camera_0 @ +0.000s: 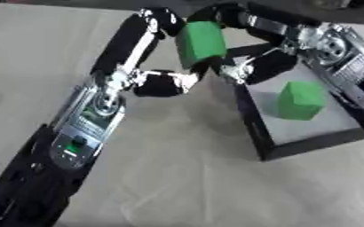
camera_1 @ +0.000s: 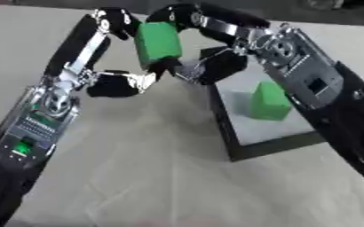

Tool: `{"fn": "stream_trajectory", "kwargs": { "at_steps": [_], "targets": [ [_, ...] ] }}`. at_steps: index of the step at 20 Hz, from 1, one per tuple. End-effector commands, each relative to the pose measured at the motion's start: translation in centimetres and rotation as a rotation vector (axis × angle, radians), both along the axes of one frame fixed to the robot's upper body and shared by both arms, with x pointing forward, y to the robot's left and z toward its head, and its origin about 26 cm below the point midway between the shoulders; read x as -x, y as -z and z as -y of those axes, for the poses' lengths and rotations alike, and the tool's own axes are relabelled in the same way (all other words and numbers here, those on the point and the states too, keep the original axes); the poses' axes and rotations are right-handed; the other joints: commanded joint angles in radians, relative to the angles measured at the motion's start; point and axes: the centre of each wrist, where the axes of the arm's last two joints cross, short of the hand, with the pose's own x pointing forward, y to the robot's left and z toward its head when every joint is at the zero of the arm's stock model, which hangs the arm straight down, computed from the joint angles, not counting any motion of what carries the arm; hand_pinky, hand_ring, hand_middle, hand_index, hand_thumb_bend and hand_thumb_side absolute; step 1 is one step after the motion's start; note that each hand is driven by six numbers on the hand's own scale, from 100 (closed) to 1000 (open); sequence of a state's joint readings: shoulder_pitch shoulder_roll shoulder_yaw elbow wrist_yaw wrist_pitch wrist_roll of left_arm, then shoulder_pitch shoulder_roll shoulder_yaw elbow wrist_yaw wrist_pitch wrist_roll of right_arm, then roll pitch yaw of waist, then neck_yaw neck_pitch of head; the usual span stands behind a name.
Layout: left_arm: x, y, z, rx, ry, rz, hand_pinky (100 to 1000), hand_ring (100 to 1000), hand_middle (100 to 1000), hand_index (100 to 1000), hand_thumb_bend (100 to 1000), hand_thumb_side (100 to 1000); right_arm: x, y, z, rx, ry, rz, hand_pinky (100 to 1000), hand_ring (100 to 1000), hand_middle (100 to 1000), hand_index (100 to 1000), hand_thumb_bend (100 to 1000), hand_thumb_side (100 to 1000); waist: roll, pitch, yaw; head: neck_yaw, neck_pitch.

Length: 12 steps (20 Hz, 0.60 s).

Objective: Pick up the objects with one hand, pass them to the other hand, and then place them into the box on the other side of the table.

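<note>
Handover in progress at upper centre of frame, left eye view: green rectangular foam-like block [camera_0: 200,43] sits between both hands above the beige cloth-covered table [camera_0: 177,177]. Left hand [camera_0: 150,66] curls fingers over the block's top and thumb under its lower edge; right hand [camera_0: 251,53] closes on its right side from the upper right. Black-rimmed shallow box with grey floor [camera_0: 309,142] lies at right, already holding a second green block [camera_0: 300,101]. Right eye view: same block at upper centre, right hand's fingers [camera_1: 208,20] wrapped over its top, thumb side dark and hard to separate. Judgement: left hand should release only once the right hand's hold is complete, then withdraw sideways so the block does not tilt.
</note>
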State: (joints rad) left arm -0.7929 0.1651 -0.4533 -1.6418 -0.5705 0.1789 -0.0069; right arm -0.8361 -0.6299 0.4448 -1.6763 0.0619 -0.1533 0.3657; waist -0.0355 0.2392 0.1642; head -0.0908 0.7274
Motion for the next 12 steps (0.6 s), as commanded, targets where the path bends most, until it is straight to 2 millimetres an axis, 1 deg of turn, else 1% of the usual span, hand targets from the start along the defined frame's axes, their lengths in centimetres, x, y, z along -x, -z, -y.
{"fn": "stream_trajectory", "kwargs": {
  "at_steps": [1,4,5,6,8,10,11,12],
  "targets": [
    [0.61,-1.05,0.67,0.017,0.032,0.039,679,649,552,466,221,185,0.34,-0.99,-0.07,-0.005,-0.017,0.022,885,812,901,731,100,356,-0.009,0.002,0.0,-0.003,-0.003],
    [0.58,-0.99,0.71,0.013,0.032,0.036,682,652,555,471,226,195,0.37,-1.03,-0.07,-0.012,-0.026,0.011,886,811,888,716,100,325,-0.009,0.002,0.0,-0.004,-0.003],
    [0.57,-0.95,0.72,0.011,0.032,0.034,683,653,557,474,241,202,0.38,-1.04,-0.08,-0.014,-0.029,0.009,886,811,885,712,100,319,-0.009,0.003,0.0,-0.004,-0.003],
    [0.55,-0.92,0.72,0.009,0.03,0.032,685,657,564,486,283,230,0.4,-1.05,-0.08,-0.017,-0.031,0.006,886,810,880,704,100,306,-0.009,0.003,0.0,-0.004,-0.003],
    [0.53,-0.92,0.69,0.008,0.026,0.034,707,682,600,538,383,276,0.43,-1.07,-0.07,-0.021,-0.033,0.003,884,808,872,693,100,289,-0.009,0.003,0.0,-0.004,-0.002],
    [0.52,-0.92,0.64,0.001,0.021,0.047,744,732,659,648,511,333,0.45,-1.1,-0.02,-0.025,-0.031,0.0,882,804,866,687,100,272,-0.009,0.003,0.0,-0.004,-0.003],
    [0.48,-0.87,0.63,-0.008,0.017,0.052,749,748,682,690,567,363,0.45,-1.11,0.02,-0.027,-0.029,-0.002,881,803,862,682,100,264,-0.009,0.003,0.0,-0.004,-0.003],
    [0.45,-0.82,0.62,-0.017,0.014,0.057,753,759,697,720,596,377,0.44,-1.1,0.05,-0.028,-0.026,-0.004,880,802,860,681,100,260,-0.009,0.003,0.0,-0.004,-0.003]
  ]
}}
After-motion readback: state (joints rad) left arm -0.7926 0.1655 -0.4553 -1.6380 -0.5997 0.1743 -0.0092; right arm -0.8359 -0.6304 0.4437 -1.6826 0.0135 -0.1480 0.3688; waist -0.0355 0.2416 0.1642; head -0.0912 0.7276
